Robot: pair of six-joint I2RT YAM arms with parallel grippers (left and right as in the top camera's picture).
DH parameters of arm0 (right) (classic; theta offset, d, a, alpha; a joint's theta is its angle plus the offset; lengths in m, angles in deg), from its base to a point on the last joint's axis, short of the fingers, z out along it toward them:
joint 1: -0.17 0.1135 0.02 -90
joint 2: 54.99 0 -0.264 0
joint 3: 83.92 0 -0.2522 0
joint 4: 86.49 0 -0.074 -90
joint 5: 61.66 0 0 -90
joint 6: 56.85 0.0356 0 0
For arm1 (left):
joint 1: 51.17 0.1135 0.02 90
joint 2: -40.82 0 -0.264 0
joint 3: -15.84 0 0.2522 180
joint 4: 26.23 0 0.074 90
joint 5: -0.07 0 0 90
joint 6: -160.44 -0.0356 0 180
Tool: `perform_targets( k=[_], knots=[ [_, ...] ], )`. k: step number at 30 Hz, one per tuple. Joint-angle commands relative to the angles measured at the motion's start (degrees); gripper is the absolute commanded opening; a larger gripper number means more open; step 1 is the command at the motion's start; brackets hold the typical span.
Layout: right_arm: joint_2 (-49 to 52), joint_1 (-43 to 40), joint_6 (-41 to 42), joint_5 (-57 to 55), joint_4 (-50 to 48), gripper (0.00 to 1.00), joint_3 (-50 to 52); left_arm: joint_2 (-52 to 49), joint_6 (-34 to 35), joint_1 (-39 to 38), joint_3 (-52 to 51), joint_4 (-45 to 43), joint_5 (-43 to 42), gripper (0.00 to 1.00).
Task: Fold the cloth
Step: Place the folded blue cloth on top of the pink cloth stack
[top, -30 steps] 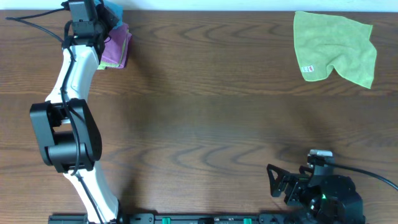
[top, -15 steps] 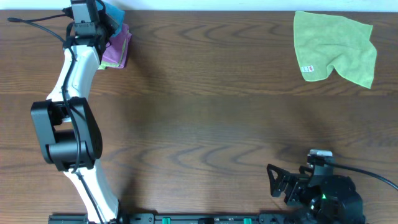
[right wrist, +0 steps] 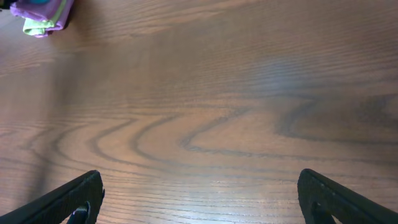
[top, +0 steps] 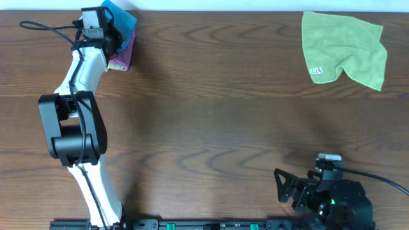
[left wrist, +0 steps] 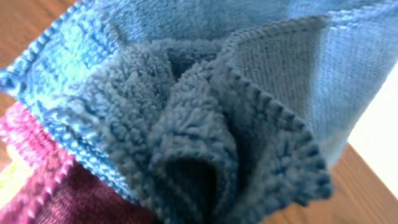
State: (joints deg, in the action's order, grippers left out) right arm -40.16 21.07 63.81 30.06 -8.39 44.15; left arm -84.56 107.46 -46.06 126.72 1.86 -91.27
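At the far left corner of the bench [top: 211,115], the blue cloth [top: 124,17] lies bunched on top of a purple cloth [top: 121,59]. The left arm is stretched out to that corner, with the left gripper [top: 110,35] right at the cloth. From the left wrist view the cloth fills nearly the whole frame. It is gathered into deep folds with a hemmed edge turned up, and the purple cloth shows beneath it at lower left. The left gripper is nearly closed, pinching the cloth. The right gripper [top: 285,185] sits at the near right edge, well apart from all three cloths. Its fingers [right wrist: 71,199] are spread wide over bare wood and hold nothing. A green cloth [top: 345,48], spread nearly flat with its white tag showing, lies at the far right corner.
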Motion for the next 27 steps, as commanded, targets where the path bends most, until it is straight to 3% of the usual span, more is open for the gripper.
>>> perform_targets(
  k=[1,3,7,10,20,27],
  knots=[
    [-0.3,-0.3,0.6,0.2,0.0,0.99,0.3,-0.3,-0.6,0.2,1.2,1.3,2.0,0.25],
    [-0.3,-0.3,0.6,0.2,0.0,0.99,0.3,-0.3,-0.7,0.2,1.2,2.0,2.0,0.29],
    [-0.3,-0.3,0.6,0.2,0.0,0.99,0.3,-0.3,-0.7,0.2,1.2,2.7,1.9,0.54],
    [-0.3,-0.3,0.6,0.2,0.0,0.99,0.3,-0.3,-0.7,0.2,1.2,3.8,1.9,0.65],
    [-0.3,-0.3,0.6,0.2,0.0,0.99,0.3,2.3,-2.8,0.8,1.2,9.3,1.4,0.95],
    [-0.3,-0.3,0.6,0.2,0.0,0.99,0.3,6.0,-4.5,0.9,1.2,9.9,1.4,0.95]
  ],
)
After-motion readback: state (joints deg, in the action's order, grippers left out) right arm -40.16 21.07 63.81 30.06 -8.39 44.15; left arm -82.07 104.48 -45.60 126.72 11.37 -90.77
